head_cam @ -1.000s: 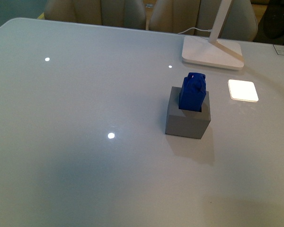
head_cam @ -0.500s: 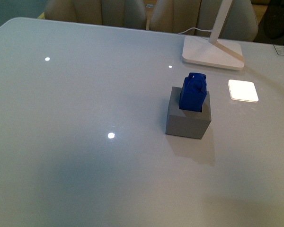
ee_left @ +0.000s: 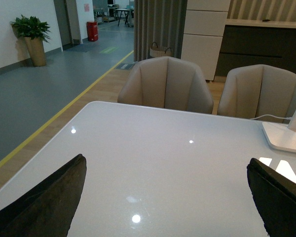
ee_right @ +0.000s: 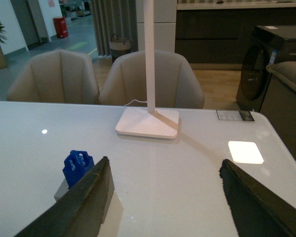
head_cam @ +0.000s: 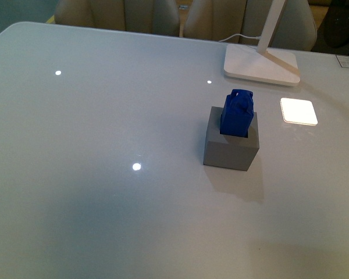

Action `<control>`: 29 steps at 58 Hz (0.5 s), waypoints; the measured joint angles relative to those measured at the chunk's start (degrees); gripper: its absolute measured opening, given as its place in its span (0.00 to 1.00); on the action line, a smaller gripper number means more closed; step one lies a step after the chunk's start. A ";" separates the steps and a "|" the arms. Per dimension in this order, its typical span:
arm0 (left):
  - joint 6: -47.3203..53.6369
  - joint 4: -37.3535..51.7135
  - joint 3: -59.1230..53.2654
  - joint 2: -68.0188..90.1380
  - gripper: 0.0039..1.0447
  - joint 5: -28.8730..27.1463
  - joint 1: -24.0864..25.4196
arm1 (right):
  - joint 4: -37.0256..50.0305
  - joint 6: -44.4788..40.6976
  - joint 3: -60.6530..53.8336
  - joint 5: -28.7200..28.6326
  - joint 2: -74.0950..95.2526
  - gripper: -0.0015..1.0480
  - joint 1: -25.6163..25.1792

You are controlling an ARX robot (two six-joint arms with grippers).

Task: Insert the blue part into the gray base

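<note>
The blue part stands upright in the square hole of the gray base, its knobby top sticking out above the cube. In the right wrist view the blue part shows beside one finger, with the gray base mostly hidden behind that finger. My right gripper is open and holds nothing, standing off to the side of the cube. My left gripper is open too, over bare table, with only a corner of the gray base in its view. Neither arm appears in the front view.
A white lamp foot with its slanted stem stands behind the cube, and a bright light patch lies on the table to its right. Beige chairs line the table's far edge.
</note>
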 joint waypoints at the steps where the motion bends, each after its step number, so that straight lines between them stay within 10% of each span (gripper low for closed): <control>1: 0.00 0.00 0.00 0.00 0.93 0.00 0.00 | 0.00 0.00 0.00 0.00 0.00 0.68 0.00; 10: 0.00 0.00 0.00 0.00 0.93 0.00 0.00 | 0.00 0.02 0.00 0.00 0.00 0.93 0.00; 29: 0.00 0.00 0.00 0.00 0.93 0.00 0.00 | 0.00 0.02 0.00 0.02 0.00 0.91 0.00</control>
